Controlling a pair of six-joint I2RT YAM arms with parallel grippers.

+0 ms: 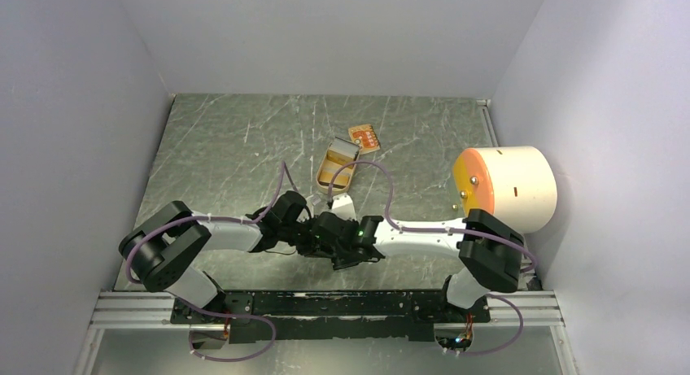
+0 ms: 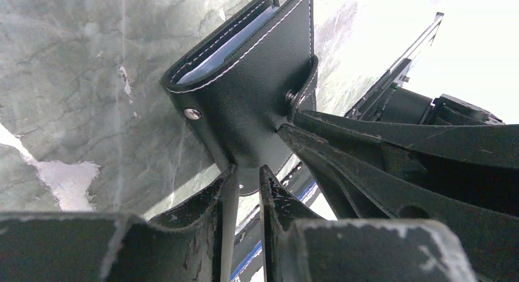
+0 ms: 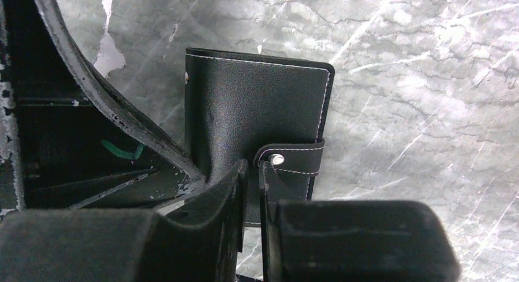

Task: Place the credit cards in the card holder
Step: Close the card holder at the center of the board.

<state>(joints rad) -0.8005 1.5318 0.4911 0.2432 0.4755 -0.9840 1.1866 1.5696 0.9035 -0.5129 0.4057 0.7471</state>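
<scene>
The black card holder point(image 2: 245, 98) hangs above the table between both grippers; a pale blue-white layer shows in its top slot. My left gripper point(image 2: 248, 172) is shut on its lower edge. My right gripper point(image 3: 252, 167) stands at the snap tab point(image 3: 294, 161), its jaws a narrow slit apart with the holder's edge point(image 3: 257, 111) in the slit. From above, the left gripper point(image 1: 303, 227) and right gripper point(image 1: 327, 230) meet near the front. A tan-orange credit card point(image 1: 364, 137) lies far back. A pale grey-white card point(image 1: 343, 204) lies just beyond the grippers.
A tan-gold oblong tin point(image 1: 336, 170) lies open between the two cards, a grey flap point(image 1: 346, 148) at its far end. A big white cylinder with an orange face point(image 1: 506, 188) stands at the right edge. Walls close in on three sides.
</scene>
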